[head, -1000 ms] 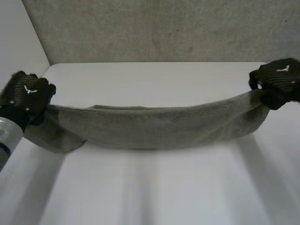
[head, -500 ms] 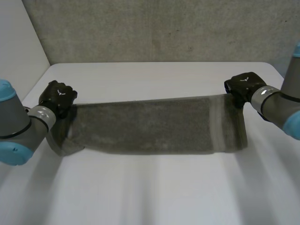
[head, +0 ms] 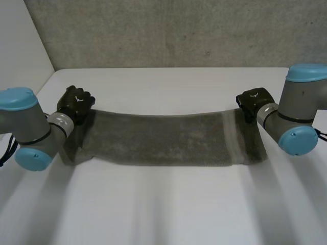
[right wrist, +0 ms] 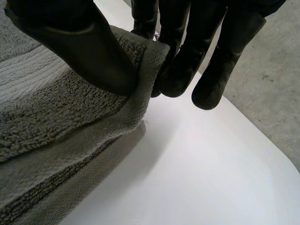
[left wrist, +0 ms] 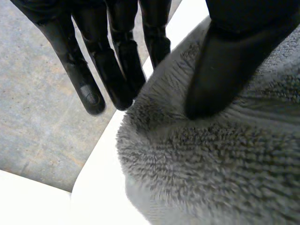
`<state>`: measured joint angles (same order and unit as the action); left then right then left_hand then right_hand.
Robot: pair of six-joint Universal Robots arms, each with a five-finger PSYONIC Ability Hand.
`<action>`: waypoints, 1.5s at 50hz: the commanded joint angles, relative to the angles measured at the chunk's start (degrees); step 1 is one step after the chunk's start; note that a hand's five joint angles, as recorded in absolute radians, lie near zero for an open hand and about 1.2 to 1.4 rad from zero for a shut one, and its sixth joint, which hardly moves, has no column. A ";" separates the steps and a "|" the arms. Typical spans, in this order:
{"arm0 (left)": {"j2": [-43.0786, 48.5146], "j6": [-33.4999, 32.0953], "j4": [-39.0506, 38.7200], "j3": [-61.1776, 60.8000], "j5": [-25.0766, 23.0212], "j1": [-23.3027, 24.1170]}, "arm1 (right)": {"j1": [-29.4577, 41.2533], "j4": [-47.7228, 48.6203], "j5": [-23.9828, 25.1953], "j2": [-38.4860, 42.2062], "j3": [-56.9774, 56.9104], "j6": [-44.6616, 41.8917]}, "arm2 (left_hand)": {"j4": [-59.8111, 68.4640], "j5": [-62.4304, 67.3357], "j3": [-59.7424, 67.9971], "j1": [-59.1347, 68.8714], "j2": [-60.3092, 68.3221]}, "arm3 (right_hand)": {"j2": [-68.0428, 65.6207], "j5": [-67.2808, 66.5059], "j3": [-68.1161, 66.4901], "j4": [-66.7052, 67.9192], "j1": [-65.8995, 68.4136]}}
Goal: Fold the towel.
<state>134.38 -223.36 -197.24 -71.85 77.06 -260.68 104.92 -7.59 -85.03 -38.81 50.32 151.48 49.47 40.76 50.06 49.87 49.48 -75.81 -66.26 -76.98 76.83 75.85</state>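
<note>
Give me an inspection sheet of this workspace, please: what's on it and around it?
Surface: white table, with the towel on it.
Job's things: grey towel, lying as a long strip, layered at its right end.
Clutter: nothing seen.
Robot hands: left robot hand pinches the towel's far left corner; right robot hand pinches its far right corner.
Cables: nothing seen on the table.
Surroundings: grey wall behind the table.

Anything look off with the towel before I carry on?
Slightly. The towel is uneven: the end pinched by the left hand is bunched and narrower, while the end pinched by the right hand lies flat and square. No tear is visible.
</note>
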 commanded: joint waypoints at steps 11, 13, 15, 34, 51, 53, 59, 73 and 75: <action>-7.90 2.32 0.89 -0.04 5.90 0.17 | 0.81 2.68 -2.42 -9.15 0.64 5.13 | -38.92 -40.20 -39.51 -39.32 -38.93 | 65.81 66.26 66.98 -66.83 -65.85; -12.45 4.68 1.85 -3.01 6.34 0.09 | 0.81 2.41 -2.33 -11.28 1.88 6.20 | -38.59 -39.87 -39.18 -38.99 -38.59 | 65.81 66.26 66.98 -66.83 -65.85; -15.17 6.08 2.64 -5.20 6.26 -0.09 | 0.81 1.88 -2.07 -13.74 3.47 6.99 | -38.25 -39.54 -38.84 -38.65 -38.26 | 65.81 66.26 66.98 -66.83 -65.85; -27.59 9.44 4.14 -34.31 5.82 -1.06 | -0.51 5.92 6.54 -30.80 40.73 -0.04 | -29.50 -30.79 -30.09 -29.90 -29.51 | 56.98 57.43 58.14 -58.00 -57.02; -18.81 16.03 0.01 -31.33 7.66 -0.62 | -6.83 19.63 11.38 -25.88 49.96 -1.62 | -28.83 -30.11 -29.42 -29.23 -28.83 | 43.20 43.65 44.36 -44.22 -43.24; -18.28 16.03 -0.08 -30.98 8.18 -0.62 | -7.27 19.90 11.47 -25.52 49.96 -2.42 | -28.83 -30.11 -29.42 -29.23 -28.83 | 42.34 42.80 43.51 -43.36 -42.39; -16.61 16.03 -0.60 -29.58 9.24 -0.62 | -8.33 20.51 11.64 -23.94 49.87 -4.61 | -28.83 -30.11 -29.42 -29.23 -28.83 | 38.81 39.27 39.98 -39.83 -38.86; -15.11 15.94 -1.75 -27.46 9.77 -0.71 | -9.29 25.08 10.50 -21.13 48.21 -5.93 | -28.83 -30.11 -29.42 -29.23 -28.83 | -4.19 -3.74 -3.02 3.17 4.15; -15.20 16.03 -1.75 -27.20 10.65 -0.79 | -10.43 24.91 9.98 -21.22 47.86 -6.19 | -28.83 -30.11 -29.42 -29.23 -28.83 | -4.19 -3.74 -3.02 3.17 4.15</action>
<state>119.26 -207.43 -198.97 -99.59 86.64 -261.36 96.34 17.20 -73.99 -60.10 99.09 146.18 19.10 10.31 19.49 19.74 19.52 -73.93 -65.82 -76.27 76.58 74.94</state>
